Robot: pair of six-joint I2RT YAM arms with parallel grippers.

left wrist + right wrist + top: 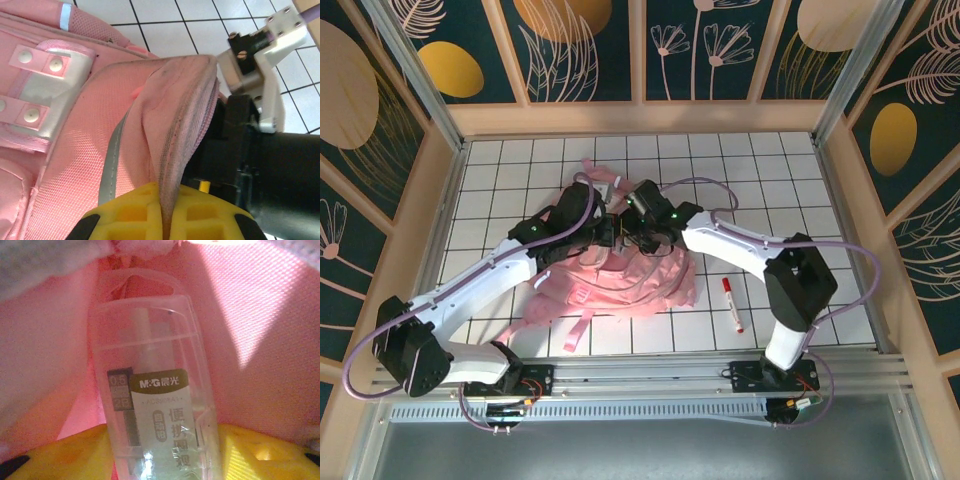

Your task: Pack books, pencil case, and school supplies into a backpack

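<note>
One white gridded tabletop (520,170), wooden frame (640,118), dark floral walls (705,50), pink backpack (635,282)

A large soft pink fabric backpack (640,285) lies crumpled mid-way across the white gridded table (800,190), one zip-edged flap pulled upright. A clear plastic stationery case (150,390) with an olive-and-white label sits seemingly inside its pink lining. A short white, red-capped marker (731,304) lies just right of the bag, apart.
</note>
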